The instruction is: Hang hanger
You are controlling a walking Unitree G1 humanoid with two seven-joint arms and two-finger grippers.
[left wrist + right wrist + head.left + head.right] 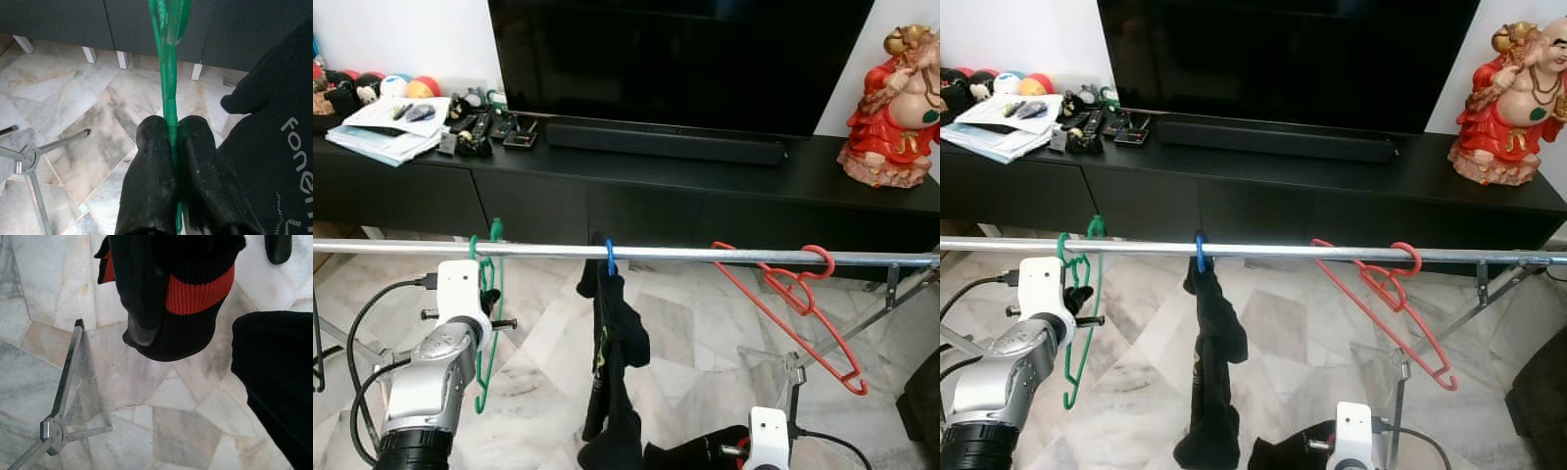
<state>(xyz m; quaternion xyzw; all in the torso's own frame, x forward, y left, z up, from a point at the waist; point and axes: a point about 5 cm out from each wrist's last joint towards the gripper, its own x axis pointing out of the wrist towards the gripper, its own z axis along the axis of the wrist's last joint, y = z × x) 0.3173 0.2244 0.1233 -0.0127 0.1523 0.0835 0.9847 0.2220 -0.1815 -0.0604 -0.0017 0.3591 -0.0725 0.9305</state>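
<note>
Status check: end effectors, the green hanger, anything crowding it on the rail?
Left end effector shut on green hanger, hook over rail. Right end effector low, holding black-red cloth. Black garment hangs close alongside; red hanger further right.

Green hanger (487, 323), red hanger (798, 308), black garment (612, 382), red-banded black cloth (190, 298), silver rail (705, 254)

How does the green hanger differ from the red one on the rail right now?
The green hanger hangs near the rail's left end, edge-on to the camera; the red hanger sits toward the right end, slanting down to the right. The left gripper is shut on the green hanger; nothing holds the red hanger. Both are bare and hooked over the rail.
</note>
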